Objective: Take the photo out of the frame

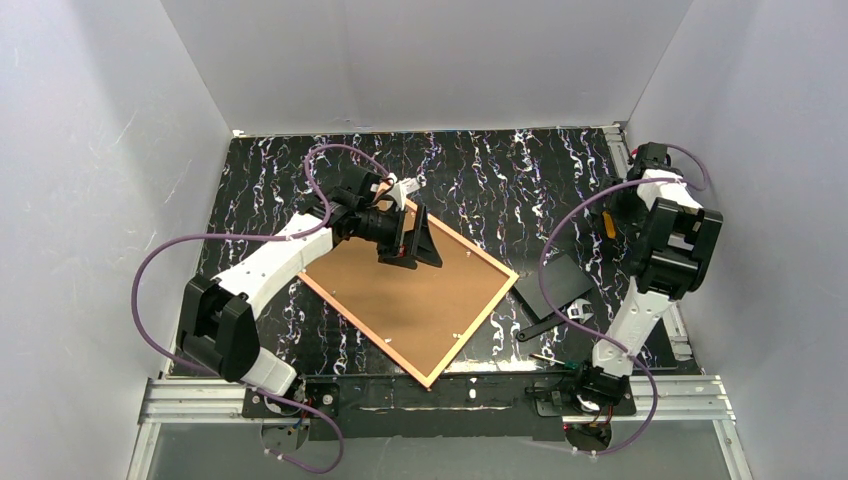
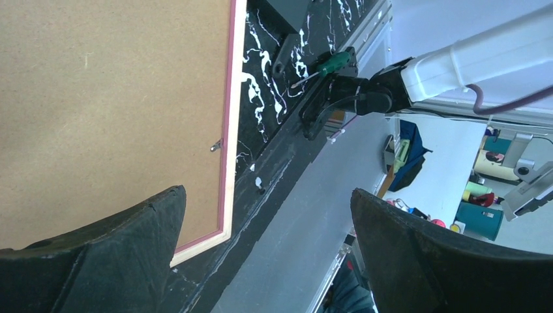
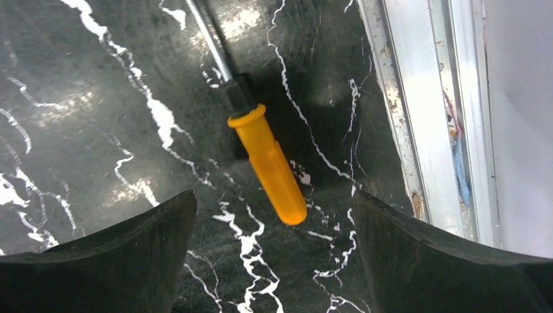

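Note:
The frame lies face down at the table's middle, its brown backing board up inside the thin pink rim. The photo is hidden under that board. My left gripper hovers over the frame's far-left part. In the left wrist view this left gripper is open and empty, one finger over the board's corner, the other past the table's edge. My right gripper is open too, far right, hanging just above the table with nothing between its fingers.
An orange-handled screwdriver lies in front of the right gripper, beside the aluminium rail. A black panel and a wrench lie right of the frame. A green-handled screwdriver rests by the right arm's base. White walls enclose the table.

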Controlling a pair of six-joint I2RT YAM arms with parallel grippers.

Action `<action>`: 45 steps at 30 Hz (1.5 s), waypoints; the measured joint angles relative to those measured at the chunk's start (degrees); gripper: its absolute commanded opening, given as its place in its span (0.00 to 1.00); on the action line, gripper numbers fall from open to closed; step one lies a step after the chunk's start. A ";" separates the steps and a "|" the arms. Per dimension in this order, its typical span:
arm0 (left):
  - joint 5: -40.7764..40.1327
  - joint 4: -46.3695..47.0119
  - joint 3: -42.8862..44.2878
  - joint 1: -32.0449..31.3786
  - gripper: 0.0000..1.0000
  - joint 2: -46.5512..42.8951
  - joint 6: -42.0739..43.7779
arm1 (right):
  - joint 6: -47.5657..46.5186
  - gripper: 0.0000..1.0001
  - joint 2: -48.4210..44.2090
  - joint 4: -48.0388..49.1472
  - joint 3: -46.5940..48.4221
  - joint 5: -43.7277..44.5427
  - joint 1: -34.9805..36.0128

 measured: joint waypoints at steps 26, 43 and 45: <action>2.51 2.12 0.00 -0.17 0.98 2.25 -1.84 | -2.95 0.96 9.79 -8.94 11.37 -0.85 1.60; 2.49 2.12 0.00 -0.17 0.98 2.25 -1.81 | -5.49 0.01 8.35 -7.78 8.94 8.63 8.96; 2.49 2.14 0.00 -0.17 0.98 2.25 -1.81 | -5.49 0.01 8.35 -7.91 9.05 7.96 8.90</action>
